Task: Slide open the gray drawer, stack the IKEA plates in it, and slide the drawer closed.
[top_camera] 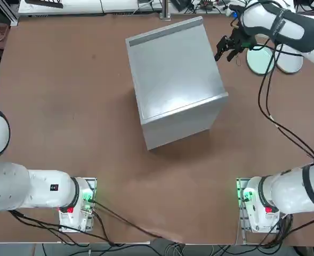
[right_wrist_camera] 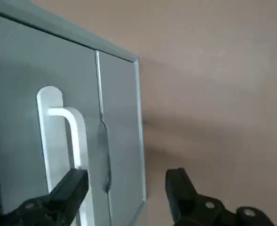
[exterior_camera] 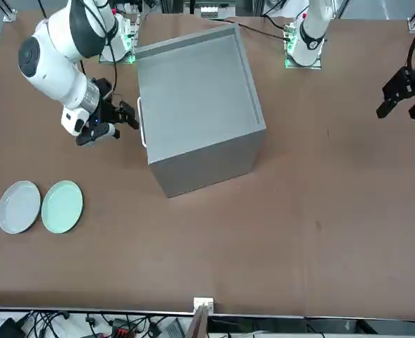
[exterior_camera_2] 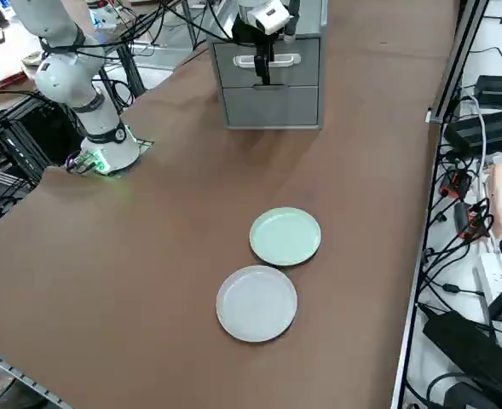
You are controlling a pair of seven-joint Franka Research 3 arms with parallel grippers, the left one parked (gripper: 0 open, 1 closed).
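The gray drawer point(exterior_camera_2: 272, 51) is pushed flush into the boxy gray cabinet point(top_camera: 175, 85), its white handle point(right_wrist_camera: 67, 127) facing my right gripper. The right gripper point(right_wrist_camera: 126, 188) hovers open just in front of that handle, with one finger point(right_wrist_camera: 67, 188) level with the handle and nothing between the fingers. It also shows at the cabinet's handle side as the right gripper point(exterior_camera: 126, 116) and the right gripper point(top_camera: 225, 53). The two IKEA plates lie side by side on the table beyond the gripper, not stacked: a mint green plate point(exterior_camera: 62, 206) and a whitish gray plate point(exterior_camera: 18, 206).
A second gray panel point(exterior_camera_2: 272, 106) sits below the drawer. The brown table point(exterior_camera: 299, 211) stretches wide around the cabinet. Cables and power strips point(exterior_camera_2: 489, 281) run along the table's edge near the plates.
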